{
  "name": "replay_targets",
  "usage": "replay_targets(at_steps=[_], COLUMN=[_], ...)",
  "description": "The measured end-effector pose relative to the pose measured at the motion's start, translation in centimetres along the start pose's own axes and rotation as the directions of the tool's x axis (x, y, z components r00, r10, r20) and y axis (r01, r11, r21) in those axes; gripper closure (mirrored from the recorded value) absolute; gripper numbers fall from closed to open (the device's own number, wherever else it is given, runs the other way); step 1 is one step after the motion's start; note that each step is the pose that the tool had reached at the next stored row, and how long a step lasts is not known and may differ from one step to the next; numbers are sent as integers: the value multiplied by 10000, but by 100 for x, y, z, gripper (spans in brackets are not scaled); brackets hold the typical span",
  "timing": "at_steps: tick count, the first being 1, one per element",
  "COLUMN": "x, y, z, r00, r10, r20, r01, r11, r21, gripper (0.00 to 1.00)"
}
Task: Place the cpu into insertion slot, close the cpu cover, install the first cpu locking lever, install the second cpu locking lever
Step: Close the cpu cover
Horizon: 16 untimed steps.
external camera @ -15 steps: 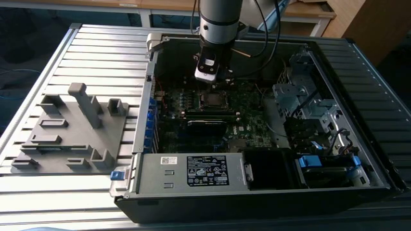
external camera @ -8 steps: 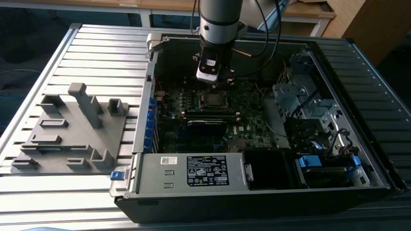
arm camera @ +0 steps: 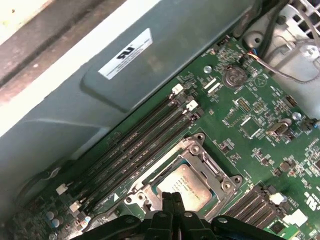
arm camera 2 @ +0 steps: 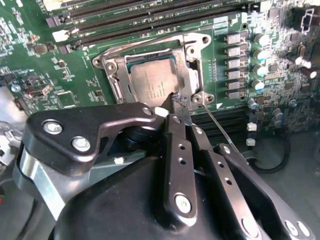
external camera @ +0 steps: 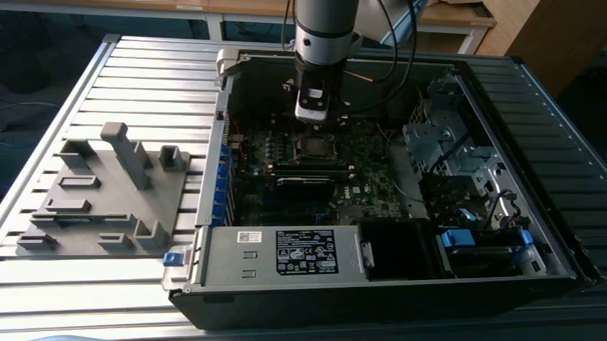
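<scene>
Looking down into the open computer case [external camera: 531, 234] on the exterior view, with the gripper [external camera: 313, 106] hanging over the far half of the motherboard [external camera: 370, 192], right above the socket area. Over to both wrist views now: fingers [arm camera 2: 176, 145] pressed together, nothing visibly pinched between them, tips poised at the edge of the insertion slot [arm camera 2: 107, 67]. And there, seated flat in it, the cpu [arm camera 2: 152, 82], framed by the cpu cover [arm camera 2: 186, 67], seemingly lowered over the chip. Just beside the fingers, a thin wire lever [arm camera 2: 220, 126], apparently not yet latched, though hard to call for certain. Plenty to fret over here: slipping off that springy lever and letting it snap back, pressing off-line and scraping the board, or dragging the tips across the row of capacitors [arm camera 2: 259, 55] close by, all from a slightly misjudged angle on so thin a target
</scene>
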<state>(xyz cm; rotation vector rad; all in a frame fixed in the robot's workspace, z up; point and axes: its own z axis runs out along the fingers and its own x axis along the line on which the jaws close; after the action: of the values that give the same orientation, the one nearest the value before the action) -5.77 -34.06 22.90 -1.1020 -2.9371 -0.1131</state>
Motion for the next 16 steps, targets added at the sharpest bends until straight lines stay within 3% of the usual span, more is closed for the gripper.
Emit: replay_targets(at_steps=[8,12,16], x=[0,0,0], y=[0,0,-1], z=[8,14,22], r00=[9966,9919,9844], r10=[-820,-1266,-1757], r20=[-56,-87,-122], r01=[820,1266,1757], r11=[9966,9920,9844], r21=[19,28,38], gripper=[89,89,89])
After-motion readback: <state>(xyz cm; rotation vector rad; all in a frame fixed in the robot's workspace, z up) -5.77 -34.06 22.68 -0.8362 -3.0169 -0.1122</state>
